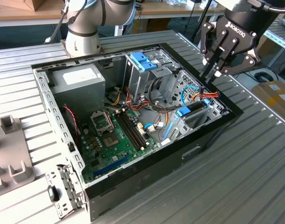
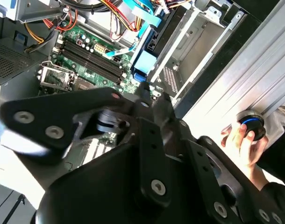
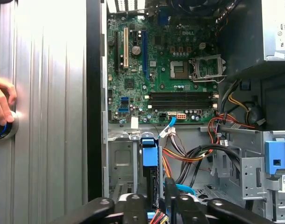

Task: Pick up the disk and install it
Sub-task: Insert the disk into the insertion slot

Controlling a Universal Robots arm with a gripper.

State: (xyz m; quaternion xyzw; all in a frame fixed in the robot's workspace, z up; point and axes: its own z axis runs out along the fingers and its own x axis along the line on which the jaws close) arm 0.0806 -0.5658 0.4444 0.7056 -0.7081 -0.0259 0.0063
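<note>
Exterior view: open computer case (image 1: 63, 135) fills mid frame, green motherboard (image 1: 112, 140) lower centre. Disk (image 1: 191, 112) with blue frame stands on edge in bay, right of centre. Gripper (image 1: 209, 74) hangs just above it, upper right, fingers nearly closed, holding nothing.

Bright even light, glare on the ribbed table (image 3: 49, 93), near arm links blurred in second wrist view
</note>
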